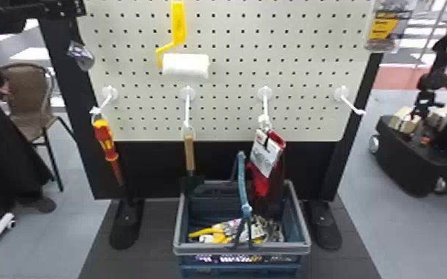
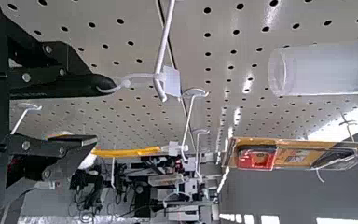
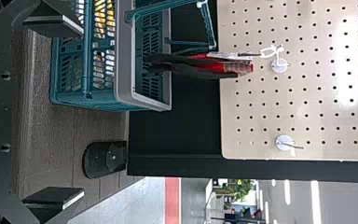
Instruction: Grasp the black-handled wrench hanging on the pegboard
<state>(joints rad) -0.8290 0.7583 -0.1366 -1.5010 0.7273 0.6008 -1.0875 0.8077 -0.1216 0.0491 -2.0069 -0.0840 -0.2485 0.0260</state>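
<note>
Left hand [image 2: 99,112] near pegboard [image 2: 242,42], grey floor [image 1: 401,222]

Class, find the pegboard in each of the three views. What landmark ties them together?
Head view: the pegboard stands upright behind the blue basket.
Left wrist view: the pegboard lies close beyond the left gripper, white roller hanging on it.
Right wrist view: the pegboard stands beyond the blue basket.
Shared landmark: the white hooks on its face.
</note>
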